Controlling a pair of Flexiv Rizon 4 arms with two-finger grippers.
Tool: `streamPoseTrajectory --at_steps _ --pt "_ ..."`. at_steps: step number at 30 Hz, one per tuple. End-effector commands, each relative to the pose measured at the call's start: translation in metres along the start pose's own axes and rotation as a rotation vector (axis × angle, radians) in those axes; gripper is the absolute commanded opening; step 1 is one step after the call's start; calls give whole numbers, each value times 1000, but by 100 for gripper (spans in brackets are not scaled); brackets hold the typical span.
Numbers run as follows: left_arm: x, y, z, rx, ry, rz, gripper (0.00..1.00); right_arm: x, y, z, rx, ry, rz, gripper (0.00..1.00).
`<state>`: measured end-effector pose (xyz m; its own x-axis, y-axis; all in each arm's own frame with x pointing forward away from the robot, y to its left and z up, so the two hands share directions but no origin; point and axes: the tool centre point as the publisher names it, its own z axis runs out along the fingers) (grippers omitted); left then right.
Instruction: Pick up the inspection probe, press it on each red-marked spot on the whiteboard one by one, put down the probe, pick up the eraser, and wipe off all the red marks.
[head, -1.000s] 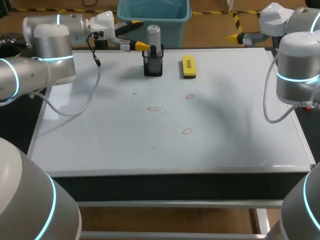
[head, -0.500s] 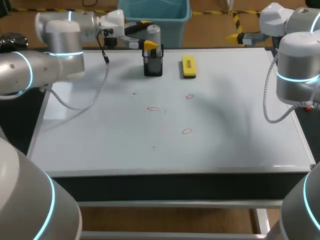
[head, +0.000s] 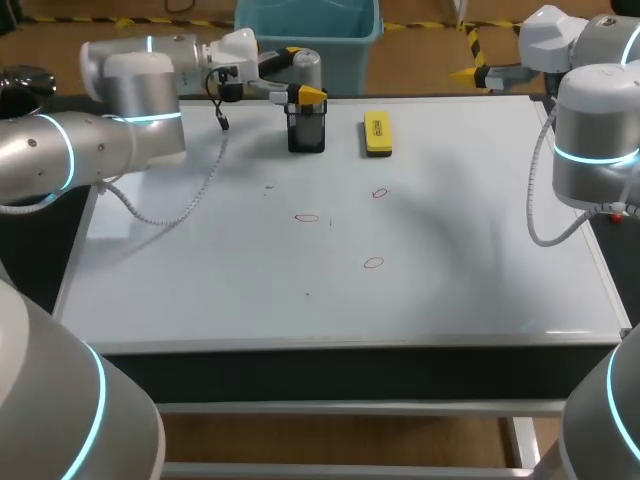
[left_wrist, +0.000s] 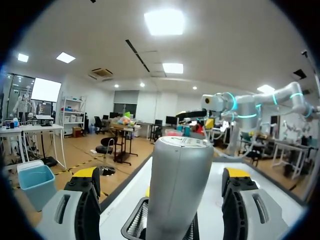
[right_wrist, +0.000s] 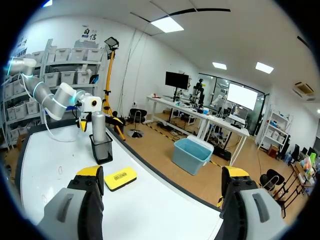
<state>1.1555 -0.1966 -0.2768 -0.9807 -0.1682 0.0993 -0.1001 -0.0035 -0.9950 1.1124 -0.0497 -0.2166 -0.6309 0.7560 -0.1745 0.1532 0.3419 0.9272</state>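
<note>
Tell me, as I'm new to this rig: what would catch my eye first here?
The left hand, open, straddles the grey probe standing in its black mesh holder at the whiteboard's far edge. A yellow eraser lies just beside the holder, and three small red marks sit near the board's middle.

Probe (head: 307, 68) in holder (head: 306, 132), eraser (head: 377, 133) beside

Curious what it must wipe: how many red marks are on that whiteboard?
3 red marks: one nearest the yellow eraser, one further left, one nearest the front edge. None seem hidden.
</note>
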Motion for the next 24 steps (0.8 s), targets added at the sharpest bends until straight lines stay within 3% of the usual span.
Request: streamPoseTrajectory --at_steps 1,11,12,14,16,17,19,21,22,24 --pt "3 -1 0 -2 -12 1 100 0 0 0 0 1 0 100" --pt "1 1 1 7 16 0 97 0 0 0 0 1 0 100" --pt "1 1 1 7 18 -1 85 0 0 0 0 1 0 100" --pt "1 1 1 10 23 -2 71 0 0 0 0 1 0 100" --pt "2 2 1 9 28 -1 65 0 0 0 0 1 0 100" --pt "2 2 1 7 30 -1 48 0 0 0 0 1 0 100" --pt "3 2 1 5 35 -2 35 0 0 0 0 1 0 100" --pt "4 3 0 2 38 -2 7 0 0 0 0 1 0 100" --pt "5 3 0 0 42 -2 0 0 0 0 0 1 0 100" --pt "7 2 -1 -2 45 -1 0 0 0 0 0 1 0 100"
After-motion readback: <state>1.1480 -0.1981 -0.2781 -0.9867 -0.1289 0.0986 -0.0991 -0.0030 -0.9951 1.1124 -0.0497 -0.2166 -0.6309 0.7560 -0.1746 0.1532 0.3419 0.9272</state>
